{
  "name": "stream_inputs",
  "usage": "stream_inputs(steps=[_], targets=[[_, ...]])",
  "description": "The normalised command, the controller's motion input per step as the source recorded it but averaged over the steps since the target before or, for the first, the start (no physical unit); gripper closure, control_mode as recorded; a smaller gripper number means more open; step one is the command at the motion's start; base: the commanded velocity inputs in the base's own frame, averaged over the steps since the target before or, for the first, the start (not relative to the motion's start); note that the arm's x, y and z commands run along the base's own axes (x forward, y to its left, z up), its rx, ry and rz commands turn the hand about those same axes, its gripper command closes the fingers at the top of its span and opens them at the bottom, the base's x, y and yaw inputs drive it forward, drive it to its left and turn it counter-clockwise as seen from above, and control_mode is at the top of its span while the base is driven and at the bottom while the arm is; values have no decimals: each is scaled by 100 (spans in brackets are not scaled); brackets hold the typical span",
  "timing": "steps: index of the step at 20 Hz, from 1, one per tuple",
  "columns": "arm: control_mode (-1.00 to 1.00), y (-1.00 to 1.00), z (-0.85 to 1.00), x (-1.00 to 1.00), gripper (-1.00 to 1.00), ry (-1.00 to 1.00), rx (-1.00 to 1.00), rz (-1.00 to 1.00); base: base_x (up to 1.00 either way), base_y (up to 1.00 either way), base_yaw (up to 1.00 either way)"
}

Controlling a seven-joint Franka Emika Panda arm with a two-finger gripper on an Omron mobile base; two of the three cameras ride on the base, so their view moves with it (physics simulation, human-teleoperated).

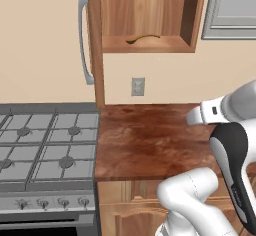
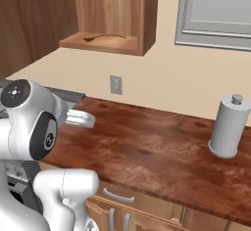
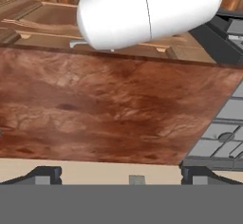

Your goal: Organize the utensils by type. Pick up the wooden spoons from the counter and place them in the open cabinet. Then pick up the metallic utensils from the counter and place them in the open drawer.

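Left base view: the tan wooden spoon [image 1: 145, 39] lies flat on the bottom of the open brown cabinet [image 1: 196, 20], above the shiny red-brown counter [image 1: 150, 140]. The white arm bends low at the right.

Right base view: the spoon [image 2: 105, 37] rests in the cabinet [image 2: 149, 17].

Hand view: the hand's [image 3: 118, 176] fingers [image 3: 45, 174] stand wide apart, holding nothing.

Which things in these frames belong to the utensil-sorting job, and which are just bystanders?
Job: wooden spoon, already lying in the open cabinet; counter; gripper, open, holding nothing.

Bystanders: gas stove; grey paper towel roll on the counter; wall outlet; window.
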Motion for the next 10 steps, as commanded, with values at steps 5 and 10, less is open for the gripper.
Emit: stream_inputs(steps=[5,10], targets=[[-100,0,-18,-2,-100,-16,0,2,0,0,0],[-100,1,-17,-7,-100,-17,0,1,0,0,0]])
